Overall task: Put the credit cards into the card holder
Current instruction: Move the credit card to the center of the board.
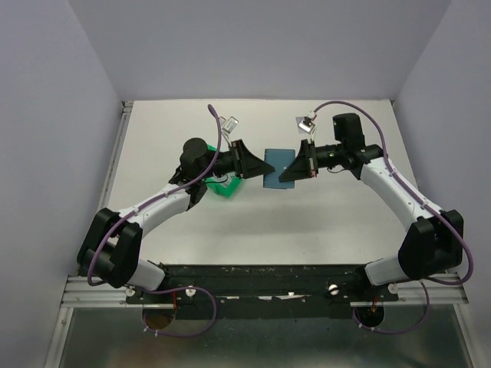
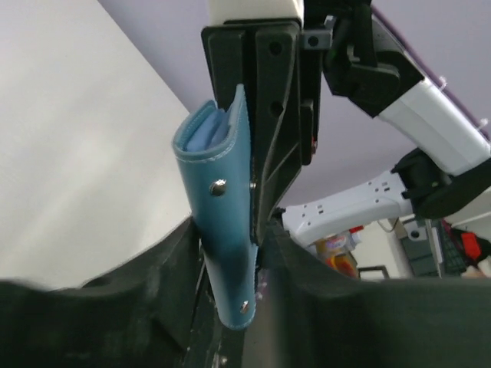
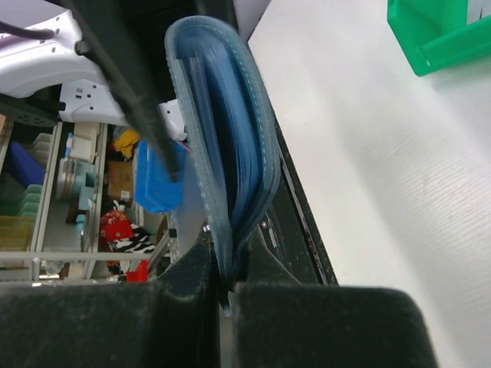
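The slate-blue card holder (image 1: 276, 166) hangs above the table between my two grippers. My left gripper (image 1: 259, 162) is closing on its left end and my right gripper (image 1: 291, 170) is shut on its right end. In the left wrist view the card holder (image 2: 222, 222) stands edge-on with two small studs, its near end between the closing jaws of the left gripper (image 2: 239, 307). In the right wrist view the folded card holder (image 3: 230, 153) shows lighter blue layers and sits pinched in the right gripper (image 3: 226, 280). No credit card shows clearly. A thin pale sliver lies beside the wallet at the left jaws; I cannot tell what it is.
A green plastic bin (image 1: 224, 188) stands on the white table (image 1: 330, 230) under the left arm; it also shows in the right wrist view (image 3: 437, 34). Grey walls close the back and sides. The arm bases stand on a black rail (image 1: 261, 277) at the near edge.
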Controlling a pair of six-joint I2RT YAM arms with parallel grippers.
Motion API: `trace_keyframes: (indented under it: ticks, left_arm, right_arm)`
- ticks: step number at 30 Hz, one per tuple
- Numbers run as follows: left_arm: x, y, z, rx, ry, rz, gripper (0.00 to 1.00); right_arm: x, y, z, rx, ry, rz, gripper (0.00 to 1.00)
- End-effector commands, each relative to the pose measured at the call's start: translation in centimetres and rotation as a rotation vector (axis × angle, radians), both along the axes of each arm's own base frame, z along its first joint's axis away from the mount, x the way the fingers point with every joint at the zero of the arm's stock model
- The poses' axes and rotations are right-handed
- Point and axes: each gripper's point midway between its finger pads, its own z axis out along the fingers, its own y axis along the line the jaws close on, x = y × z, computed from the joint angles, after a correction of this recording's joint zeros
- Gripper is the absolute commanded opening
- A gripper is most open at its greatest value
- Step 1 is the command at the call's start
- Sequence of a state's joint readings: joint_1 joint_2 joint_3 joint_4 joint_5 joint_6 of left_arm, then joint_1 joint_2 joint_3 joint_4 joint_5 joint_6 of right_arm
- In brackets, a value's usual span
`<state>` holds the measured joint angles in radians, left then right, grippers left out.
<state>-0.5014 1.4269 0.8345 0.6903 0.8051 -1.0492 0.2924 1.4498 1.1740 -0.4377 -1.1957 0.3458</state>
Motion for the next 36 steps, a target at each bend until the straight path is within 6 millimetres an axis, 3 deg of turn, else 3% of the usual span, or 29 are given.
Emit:
trace_keyframes:
  ticks: [1, 2, 3, 5, 8, 13, 19, 24, 28, 34, 35, 36]
  left_arm:
    - [-0.7, -0.7, 1.8, -0.039, -0.058, -0.044, 0.2]
    - [-0.7, -0.8, 1.9, -0.044, -0.055, -0.045, 0.07]
    - [-0.6, -0.8, 2.0, -0.046, -0.051, -0.04, 0.0]
    - [-0.5, -0.7, 2.3, -0.053, -0.051, -0.027, 0.0]
    - [-0.3, -0.4, 2.8, -0.084, -0.035, 0.009, 0.0]
    - [-0.4, 0.4, 4.9, -0.228, -0.017, 0.054, 0.0]
    - [-0.7, 1.0, 7.0, -0.388, 0.017, 0.052, 0.0]
    - [-0.9, 0.9, 6.8, -0.378, 0.017, 0.064, 0.0]
    - [-0.8, 0.8, 6.3, -0.367, 0.027, 0.07, 0.0]
    - [-0.6, 0.7, 5.5, -0.36, 0.04, 0.071, 0.0]
    - [-0.5, 0.6, 5.2, -0.356, 0.047, 0.069, 0.03]
    - [-0.4, 0.4, 5.1, -0.355, 0.048, 0.065, 0.14]
  right_arm:
    - [-0.9, -0.2, 1.0, 0.036, -0.011, 0.023, 0.0]
    - [-0.9, -0.2, 1.0, 0.032, -0.018, 0.017, 0.01]
    - [-0.9, -0.3, 1.0, 0.026, -0.024, 0.002, 0.1]
    - [-0.8, -0.3, 1.1, 0.028, -0.039, -0.024, 0.34]
    - [-0.2, -0.1, 1.7, 0.067, -0.073, -0.089, 0.5]
    - [2.2, 0.1, 3.2, 0.186, -0.108, -0.268, 0.56]
    - [3.2, 0.4, 4.7, 0.32, -0.14, -0.381, 0.59]
    - [3.5, 0.5, 6.6, 0.406, -0.161, -0.413, 0.59]
    - [3.6, 0.5, 7.0, 0.429, -0.158, -0.429, 0.5]
    - [3.9, 0.8, 6.7, 0.422, -0.135, -0.436, 0.16]
    - [4.0, 0.8, 6.6, 0.42, -0.132, -0.435, 0.1]
    - [4.0, 0.9, 6.5, 0.414, -0.127, -0.432, 0.04]
